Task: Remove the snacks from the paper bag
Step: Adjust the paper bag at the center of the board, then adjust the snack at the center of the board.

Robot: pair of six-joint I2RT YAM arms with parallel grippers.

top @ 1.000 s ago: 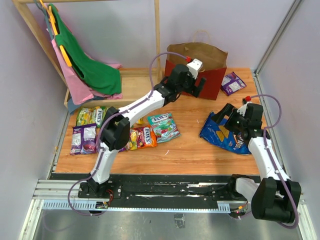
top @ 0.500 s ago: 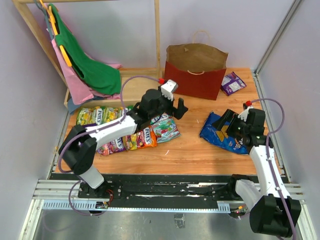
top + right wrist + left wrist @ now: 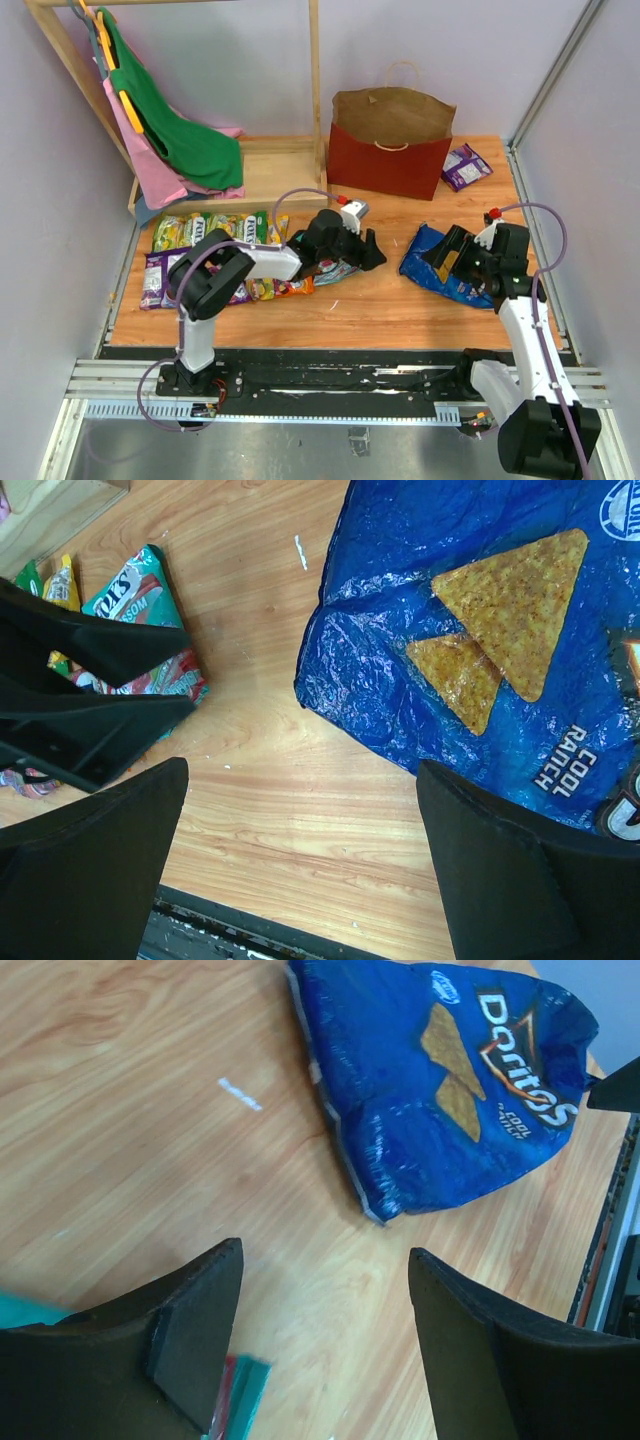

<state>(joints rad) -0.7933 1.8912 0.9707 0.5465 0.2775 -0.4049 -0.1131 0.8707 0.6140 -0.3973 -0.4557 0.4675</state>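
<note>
The paper bag (image 3: 390, 150) stands upright at the back of the table, dark red below and brown above. Several candy packets (image 3: 200, 238) lie in a cluster at the left, and one purple packet (image 3: 465, 165) lies right of the bag. The blue Doritos bag (image 3: 435, 268) (image 3: 450, 1070) (image 3: 480, 650) lies flat at the right. My left gripper (image 3: 368, 250) (image 3: 325, 1340) is open low over bare wood, beside a teal packet (image 3: 235, 1400) (image 3: 140, 600). My right gripper (image 3: 455, 255) (image 3: 300, 870) is open at the Doritos bag's near-left edge, holding nothing.
A wooden rack (image 3: 315, 80) with green and pink cloths (image 3: 180, 140) stands at the back left, its base board (image 3: 270, 165) on the table. Purple walls close in both sides. The black rail (image 3: 330, 375) runs along the near edge.
My left arm has pulled back from the paper bag's mouth to the table's middle, low beside the candy packets, and its jaws have narrowed a little. The right gripper has barely shifted.
</note>
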